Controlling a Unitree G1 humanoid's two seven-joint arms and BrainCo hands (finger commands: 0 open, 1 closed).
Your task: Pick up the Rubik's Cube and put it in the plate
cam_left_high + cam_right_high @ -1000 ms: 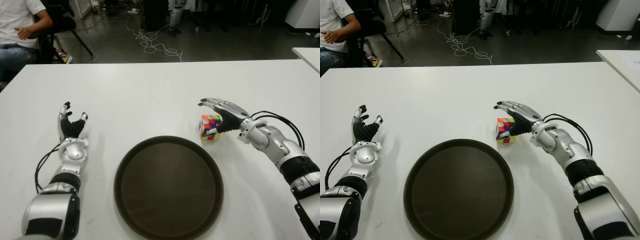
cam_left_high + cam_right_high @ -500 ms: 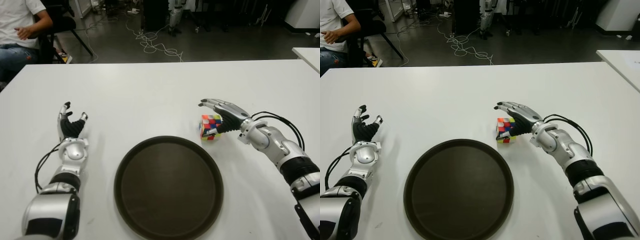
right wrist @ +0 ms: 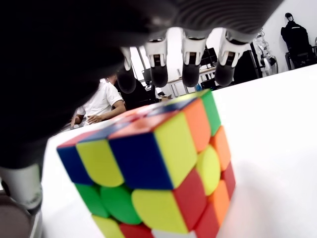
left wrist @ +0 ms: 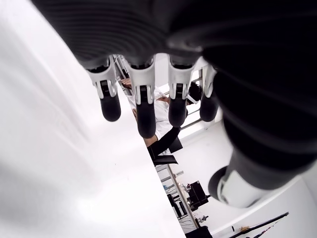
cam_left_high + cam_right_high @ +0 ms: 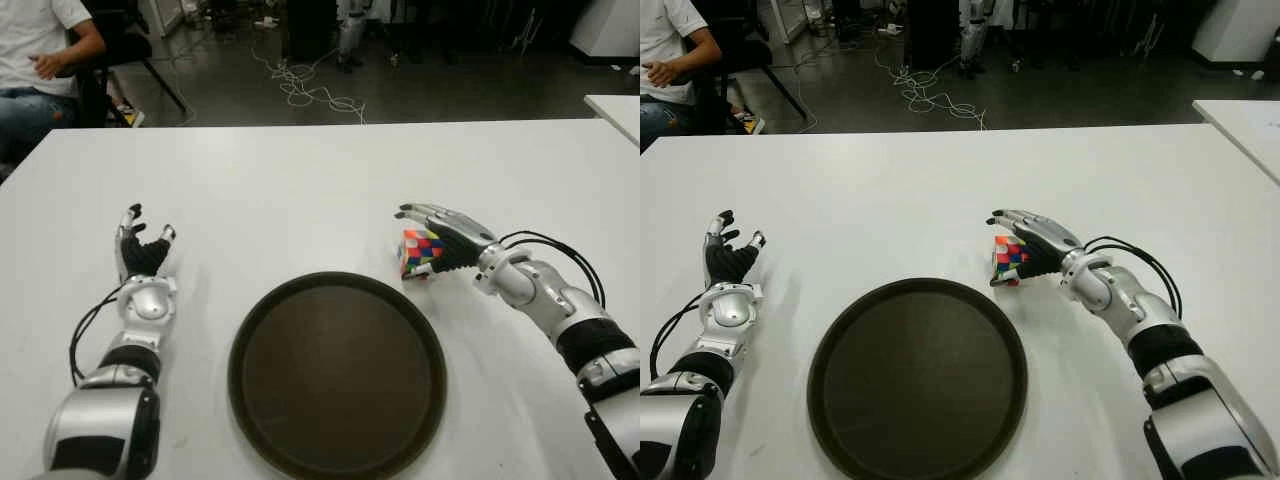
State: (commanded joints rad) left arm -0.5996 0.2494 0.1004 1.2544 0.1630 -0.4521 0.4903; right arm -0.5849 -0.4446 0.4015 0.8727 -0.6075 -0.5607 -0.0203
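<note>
The Rubik's Cube stands on the white table just beyond the right rim of the dark round plate. My right hand covers it from the right. The fingers stretch flat over the top of the cube without curling around it, and the thumb is low at its near side. The cube looks slightly tilted against the palm. My left hand shows left of the plate, its fingers spread and holding nothing.
A person sits on a chair beyond the table's far left corner. Cables lie on the floor behind the table. The corner of another white table shows at the right.
My right hand has crept a little left and closer over the cube, and the cube has stayed where it was. The left hand has not moved.
</note>
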